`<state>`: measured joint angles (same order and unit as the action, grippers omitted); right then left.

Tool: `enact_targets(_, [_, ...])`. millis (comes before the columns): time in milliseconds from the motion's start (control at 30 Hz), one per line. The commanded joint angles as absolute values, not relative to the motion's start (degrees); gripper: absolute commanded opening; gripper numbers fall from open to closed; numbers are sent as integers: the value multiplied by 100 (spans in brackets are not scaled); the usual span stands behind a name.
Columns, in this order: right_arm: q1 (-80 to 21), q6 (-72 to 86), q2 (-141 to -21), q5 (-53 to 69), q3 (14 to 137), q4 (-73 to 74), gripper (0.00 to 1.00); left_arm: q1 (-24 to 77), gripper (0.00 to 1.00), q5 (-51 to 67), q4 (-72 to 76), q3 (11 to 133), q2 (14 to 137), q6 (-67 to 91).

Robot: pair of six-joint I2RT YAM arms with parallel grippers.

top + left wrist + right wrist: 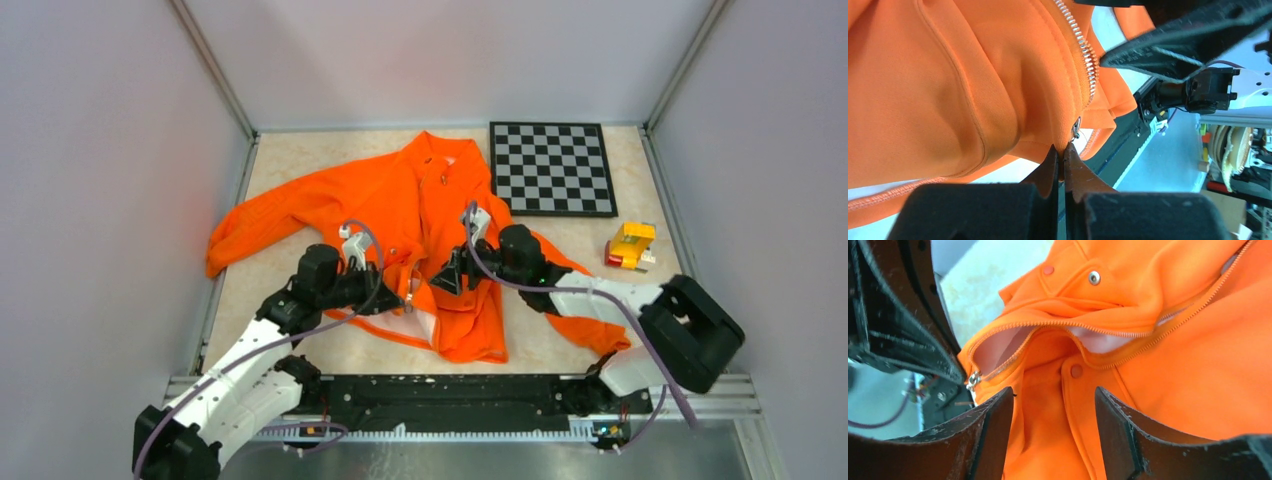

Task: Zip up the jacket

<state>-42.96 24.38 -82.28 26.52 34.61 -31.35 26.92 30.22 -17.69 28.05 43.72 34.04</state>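
The orange jacket (400, 200) lies spread on the table, collar at the far side, its front open with white lining showing near the hem. My left gripper (405, 298) is shut on the jacket's lower edge; in the left wrist view the fingertips (1062, 152) pinch orange fabric just below the silver zipper slider (1076, 127), and the zipper teeth (1088, 60) run up from it. My right gripper (440, 283) hovers close beside it. Its jaws (1054, 395) stand open over orange cloth with nothing between them. The slider (973, 380) sits just left of its left finger.
A black-and-white chessboard (552, 168) lies at the back right, touching the jacket's shoulder. A yellow and red toy (630, 245) sits right of the jacket. Grey walls enclose three sides, and a black rail (450, 395) runs along the near edge.
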Motion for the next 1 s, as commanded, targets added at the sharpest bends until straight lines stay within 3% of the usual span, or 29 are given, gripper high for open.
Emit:
enact_targets(0, [-4918, 509, -7263, 1344, 3515, -1610, 61, 2590, 0, 3597, -1951, 3093, 4632, 3461])
enact_targets(267, [-6637, -2482, -5963, 447, 2296, -3184, 72, 2466, 0, 3966, -2229, 3142, 4643, 3549])
enact_targets(533, [-7911, -4631, -7545, -1031, 2666, -3990, 69, 2357, 0, 4168, -2302, 3194, 4632, 3586])
enact_targets(967, [-8543, -6391, -9633, -2444, 2518, -7772, 70, 2240, 0, 4685, -2370, 3002, 4825, 3610])
